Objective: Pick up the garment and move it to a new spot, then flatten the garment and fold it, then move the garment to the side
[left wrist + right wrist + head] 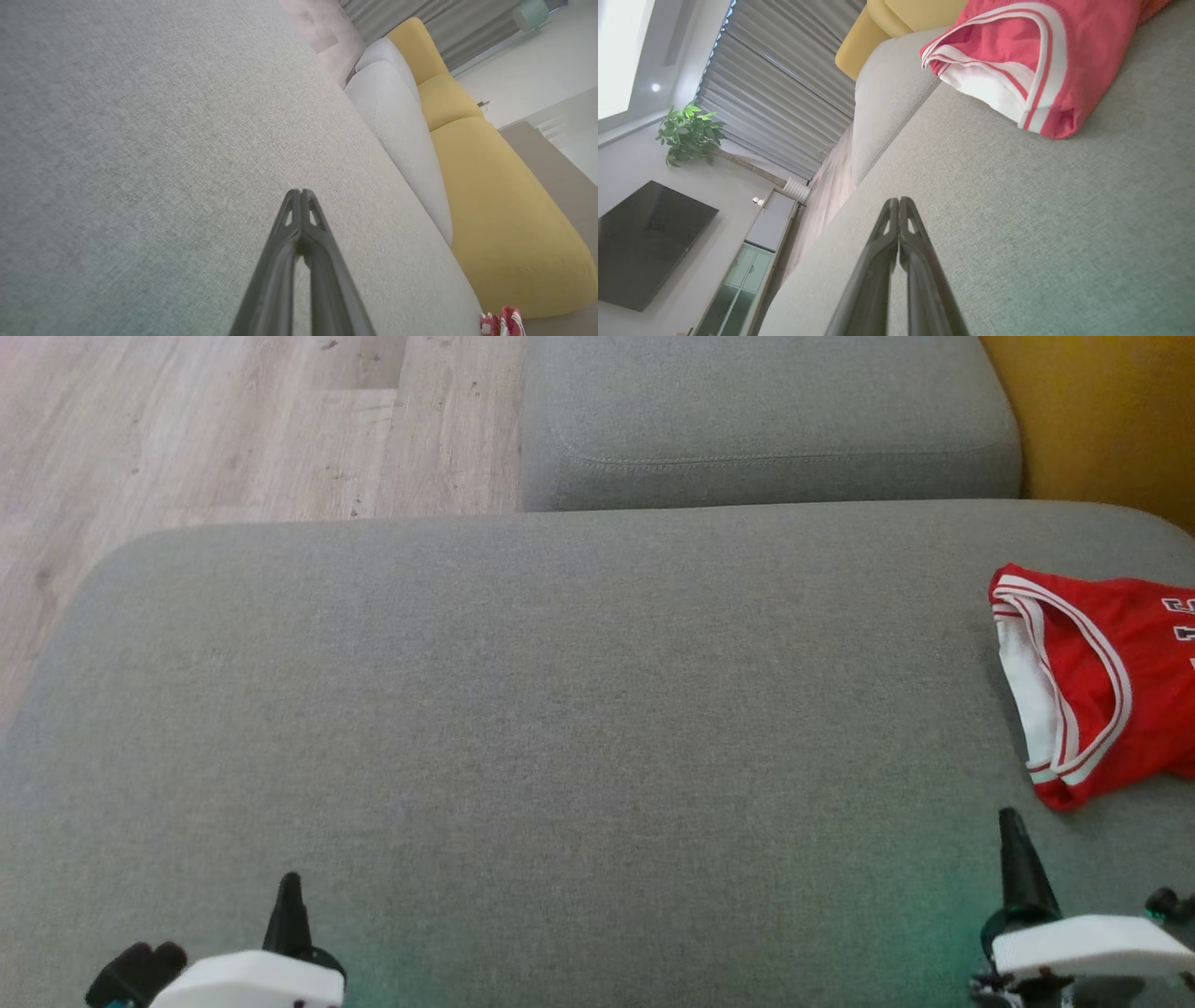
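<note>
Fabric fills most of the head view: a broad grey seat cushion (pixel 560 709) of coarse woven cloth with rounded corners. The garment (pixel 1153 709) lies on it at the right edge of the frame, partly cut off. It is a smooth red jersey with white-and-red striped trim round an oval armhole, and white lining shows inside. Its white lettering is too cropped to read. It lies loosely bunched, perhaps doubled over itself.

The left claw (pixel 289 887) at lower left and the right claw (pixel 1010 821) at lower right are both pressed together, their long dark tapered fingers tip to tip and pinching nothing. The right claw is near the garment's lower corner but apart from it.

Beyond the seat are a smaller grey cushion (pixel 766 420) with a stitched seam, yellow upholstery (pixel 1102 411) at upper right, and a pale wood-grain floor (pixel 233 420) at upper left. The right wrist view takes in pleated grey blinds (pixel 784 93), a leafy plant (pixel 689 133) and a dark flat television (pixel 649 242).
</note>
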You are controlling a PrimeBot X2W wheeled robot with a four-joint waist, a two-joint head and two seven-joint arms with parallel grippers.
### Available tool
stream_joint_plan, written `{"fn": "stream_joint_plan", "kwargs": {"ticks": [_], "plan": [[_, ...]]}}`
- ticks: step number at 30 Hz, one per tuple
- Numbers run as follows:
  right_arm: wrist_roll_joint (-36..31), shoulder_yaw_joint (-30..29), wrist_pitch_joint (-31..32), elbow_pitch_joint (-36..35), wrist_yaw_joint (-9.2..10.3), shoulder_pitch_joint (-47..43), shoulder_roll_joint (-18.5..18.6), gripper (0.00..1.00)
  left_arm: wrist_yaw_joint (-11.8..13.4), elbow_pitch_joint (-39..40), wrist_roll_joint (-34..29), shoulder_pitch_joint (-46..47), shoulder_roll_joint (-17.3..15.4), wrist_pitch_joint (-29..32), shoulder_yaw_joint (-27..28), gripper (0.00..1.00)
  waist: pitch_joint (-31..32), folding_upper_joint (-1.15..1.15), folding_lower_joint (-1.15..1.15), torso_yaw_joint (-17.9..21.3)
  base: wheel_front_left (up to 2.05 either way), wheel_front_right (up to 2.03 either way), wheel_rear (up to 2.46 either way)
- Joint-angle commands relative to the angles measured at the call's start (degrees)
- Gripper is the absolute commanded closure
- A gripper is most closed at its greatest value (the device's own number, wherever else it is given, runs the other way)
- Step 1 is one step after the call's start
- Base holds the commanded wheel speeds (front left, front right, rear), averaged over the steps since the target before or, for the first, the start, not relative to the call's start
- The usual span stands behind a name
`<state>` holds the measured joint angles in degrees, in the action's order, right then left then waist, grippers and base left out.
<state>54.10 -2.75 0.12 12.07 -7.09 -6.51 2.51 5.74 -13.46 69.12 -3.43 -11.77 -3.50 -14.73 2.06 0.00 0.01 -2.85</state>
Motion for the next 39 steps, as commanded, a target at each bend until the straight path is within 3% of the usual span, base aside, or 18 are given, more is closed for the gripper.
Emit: {"fn": "stream_joint_plan", "kwargs": {"ticks": [1,39], "plan": [[1.74,0.19,0.51,-1.61,-0.22,3.58,1.05,1.0,-0.66,1.3,1.01,3.38,0.11,0.51,2.27,1.0,-0.05,0.0,0.0,0.06,0.0,0.0,0.0],[26.02,-1.61,3.7,0.67,-0.33,9.44,1.18,1.0,-8.84,0.08,15.68,7.4,5.52,6.35,14.21,1.0,-1.47,0.0,-0.01,1.87,0.0,0.0,0.0]]}}
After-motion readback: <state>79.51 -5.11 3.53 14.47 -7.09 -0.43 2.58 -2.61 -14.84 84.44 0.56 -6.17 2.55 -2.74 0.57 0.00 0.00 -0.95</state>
